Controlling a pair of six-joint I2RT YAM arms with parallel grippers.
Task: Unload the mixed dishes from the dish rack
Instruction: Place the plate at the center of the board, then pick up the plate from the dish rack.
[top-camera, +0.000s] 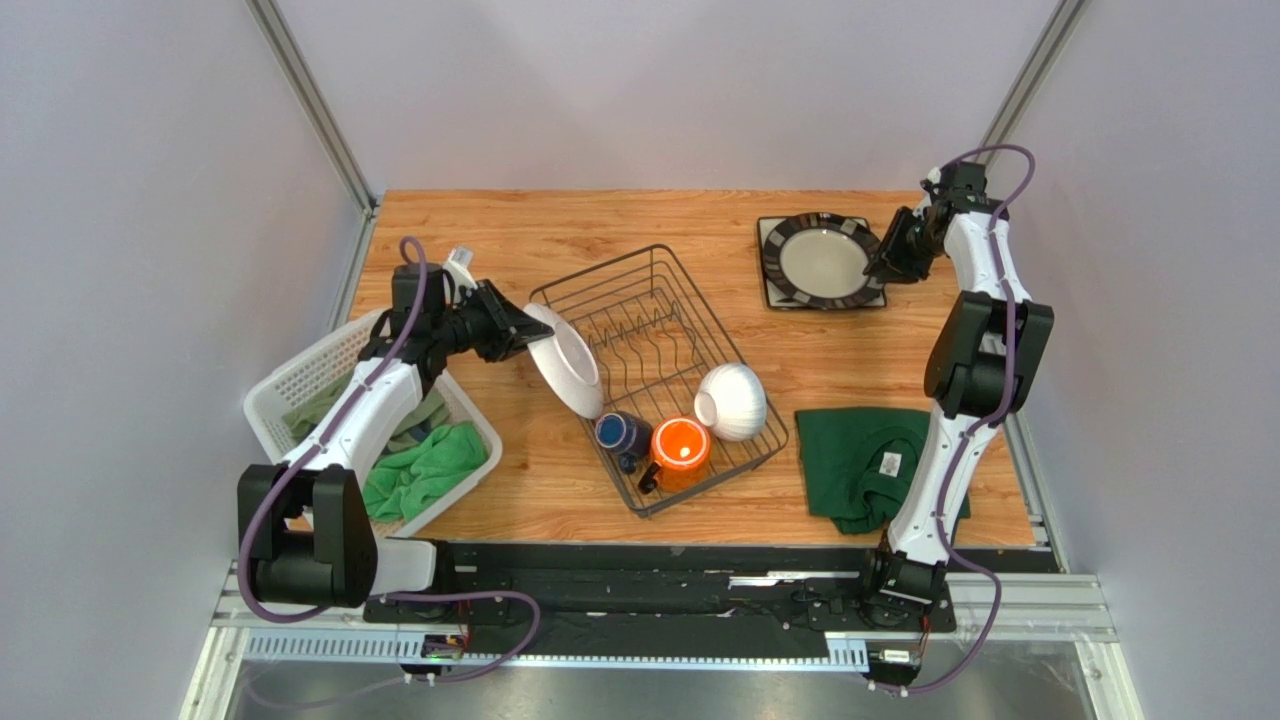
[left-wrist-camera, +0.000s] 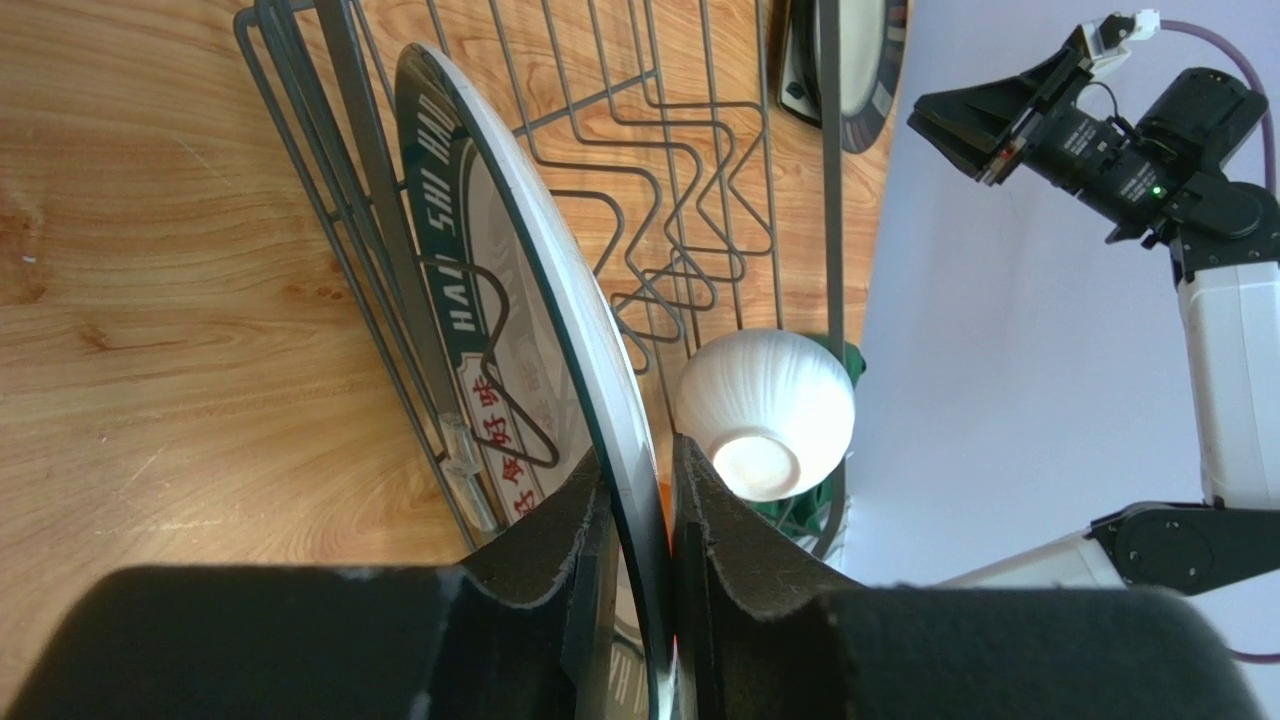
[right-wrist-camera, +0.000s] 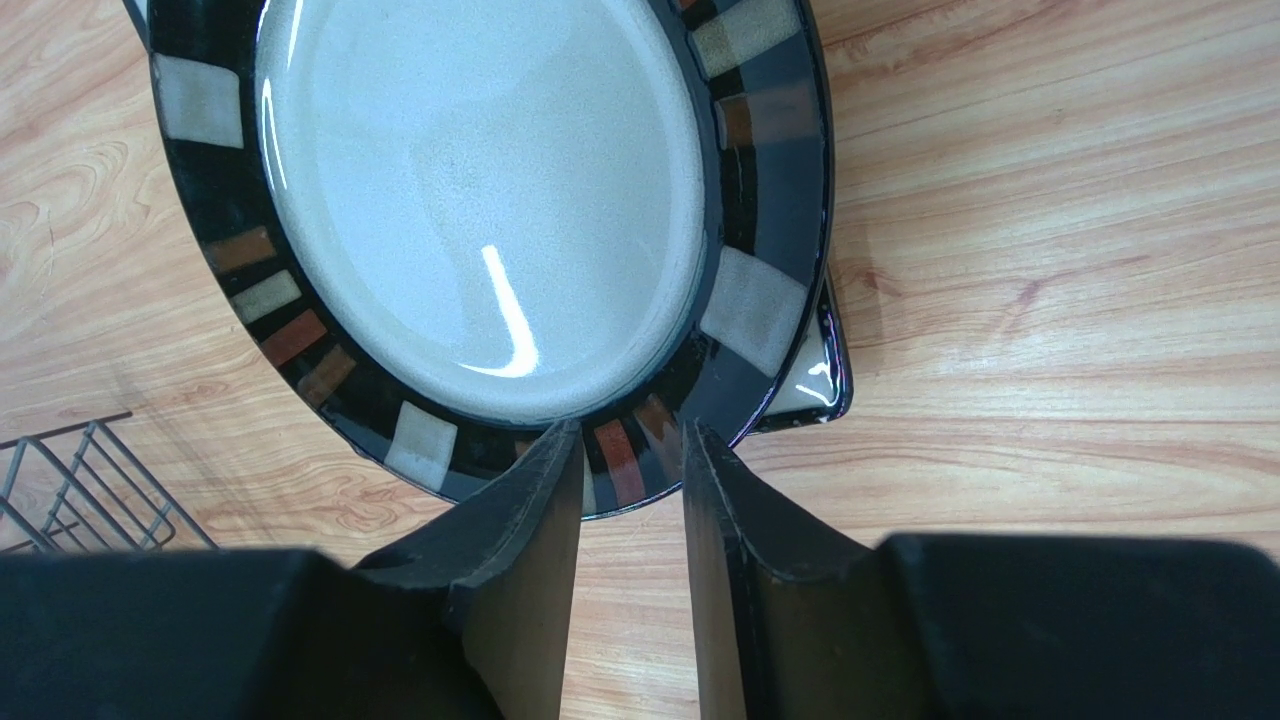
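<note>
By the left edge of the black dish rack (top-camera: 601, 273), mid-frame in the top view, the left gripper (left-wrist-camera: 639, 458) has its fingers clamped on the rim of a round white plate (left-wrist-camera: 519, 285) with white lettering on a dark-green band, held on edge beside the wires. The white ribbed bowl (top-camera: 732, 401), orange mug (top-camera: 679, 446) and dark blue mug (top-camera: 618, 434) sit at the rack's lower end. Upper right, the right gripper (right-wrist-camera: 633, 438) hovers at a dark-bordered plate (right-wrist-camera: 481, 195) lying flat on a square plate, fingers slightly apart, gripping nothing

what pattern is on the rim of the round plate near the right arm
Round plate: black rim with cream and rust-brown blocks; clearest in right wrist view.
</note>
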